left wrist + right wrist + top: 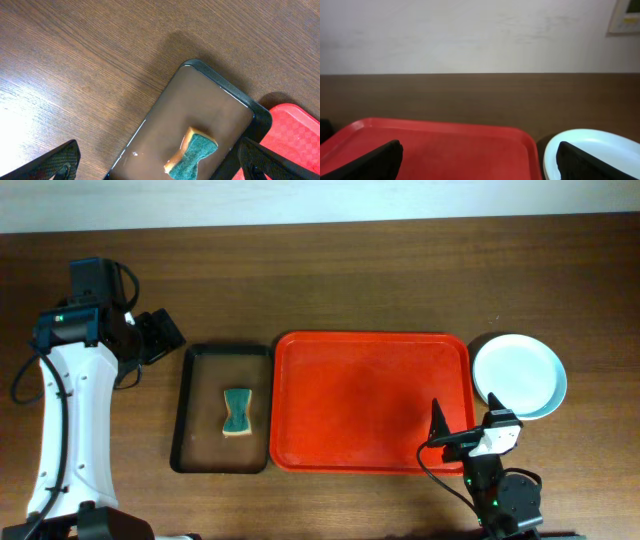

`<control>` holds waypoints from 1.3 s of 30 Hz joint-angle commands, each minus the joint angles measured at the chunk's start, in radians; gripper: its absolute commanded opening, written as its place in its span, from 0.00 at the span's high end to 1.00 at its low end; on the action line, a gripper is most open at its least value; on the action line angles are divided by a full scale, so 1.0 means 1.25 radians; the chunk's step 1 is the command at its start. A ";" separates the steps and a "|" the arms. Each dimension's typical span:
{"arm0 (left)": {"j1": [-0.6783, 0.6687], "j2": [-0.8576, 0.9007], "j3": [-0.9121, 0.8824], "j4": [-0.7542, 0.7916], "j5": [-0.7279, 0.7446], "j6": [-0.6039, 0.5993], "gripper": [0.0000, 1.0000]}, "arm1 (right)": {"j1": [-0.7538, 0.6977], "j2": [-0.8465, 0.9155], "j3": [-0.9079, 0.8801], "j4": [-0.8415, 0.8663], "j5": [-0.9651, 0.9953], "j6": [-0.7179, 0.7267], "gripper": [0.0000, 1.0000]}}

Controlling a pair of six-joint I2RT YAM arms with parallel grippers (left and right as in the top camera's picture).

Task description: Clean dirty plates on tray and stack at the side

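The red tray (370,402) lies in the middle of the table with nothing on it; it also shows in the right wrist view (440,150) and at the corner of the left wrist view (295,135). A white plate sits on the table just right of the tray; it also shows in the right wrist view (590,150). I cannot see a mint green plate. My left gripper (160,170) is open and empty above the black tray's left end. My right gripper (480,162) is open and empty near the tray's front right corner.
A narrow black tray (196,410) left of the red tray holds a green and yellow sponge (237,412), also in the left wrist view (192,152). A pale wall stands behind the table's far edge (480,74).
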 commanded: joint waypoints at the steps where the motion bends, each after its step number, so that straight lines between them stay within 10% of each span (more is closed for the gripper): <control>1: 0.005 -0.014 0.006 -0.001 -0.006 -0.005 0.01 | 0.012 -0.006 -0.004 -0.009 -0.007 -0.030 0.02; 30: 0.002 -0.013 0.006 -0.001 -0.006 -0.005 0.01 | 0.011 -0.004 -0.004 -0.007 -0.002 0.029 0.02; 39: -0.157 -0.251 0.006 -0.037 -0.009 -0.004 0.01 | 0.011 -0.004 -0.004 -0.007 -0.002 0.030 0.02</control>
